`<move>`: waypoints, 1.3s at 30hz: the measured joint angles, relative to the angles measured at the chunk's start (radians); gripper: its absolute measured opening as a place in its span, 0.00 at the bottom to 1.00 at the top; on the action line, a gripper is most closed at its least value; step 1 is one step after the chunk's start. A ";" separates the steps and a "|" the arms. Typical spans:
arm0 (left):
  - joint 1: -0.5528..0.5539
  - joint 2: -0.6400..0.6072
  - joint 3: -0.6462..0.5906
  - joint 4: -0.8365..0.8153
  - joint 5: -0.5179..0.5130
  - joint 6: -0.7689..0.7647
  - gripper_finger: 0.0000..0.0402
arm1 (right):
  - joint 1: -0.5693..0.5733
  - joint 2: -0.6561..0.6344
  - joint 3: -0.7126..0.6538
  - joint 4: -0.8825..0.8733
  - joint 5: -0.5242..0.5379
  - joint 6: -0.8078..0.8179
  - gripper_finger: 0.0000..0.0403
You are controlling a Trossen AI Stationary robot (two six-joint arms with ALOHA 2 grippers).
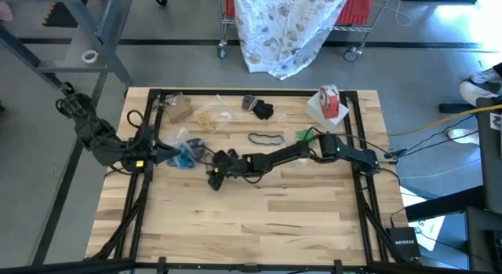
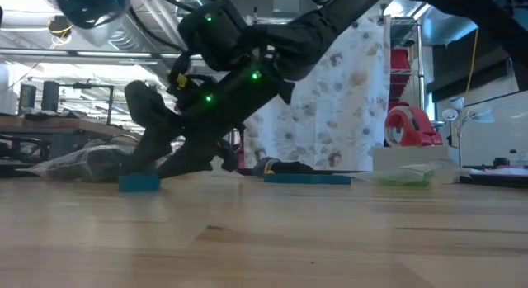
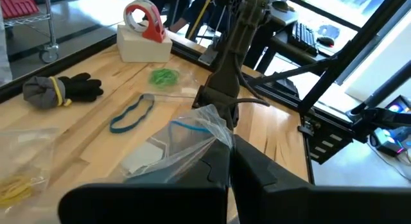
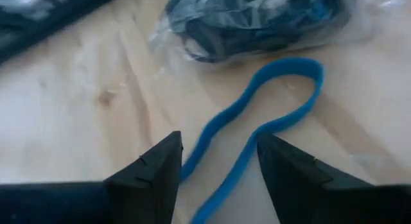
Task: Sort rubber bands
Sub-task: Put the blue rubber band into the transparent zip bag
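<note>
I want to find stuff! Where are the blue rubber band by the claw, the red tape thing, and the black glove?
blue rubber band [image 4: 257,131], right wrist view, its middle strand
red tape dispenser [image 3: 144,20], left wrist view, red body
black glove [image 3: 80,88], left wrist view, its fingers

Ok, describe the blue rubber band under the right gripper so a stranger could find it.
Start at the clear bag pinched by the left gripper. Beside it, on bare wood, lies the blue rubber band, between the open fingers of the right gripper. Unlike the bagged bands, it lies loose.
</note>
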 joint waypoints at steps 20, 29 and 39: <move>0.000 0.022 0.000 -0.008 0.002 -0.002 0.00 | 0.051 0.034 0.060 -0.089 0.158 -0.062 0.49; 0.000 0.033 0.000 -0.017 0.002 -0.005 0.00 | 0.052 0.046 0.061 -0.103 0.160 -0.078 0.48; -0.001 0.041 0.000 -0.017 0.007 -0.009 0.00 | 0.052 0.062 0.063 -0.123 0.178 -0.095 0.22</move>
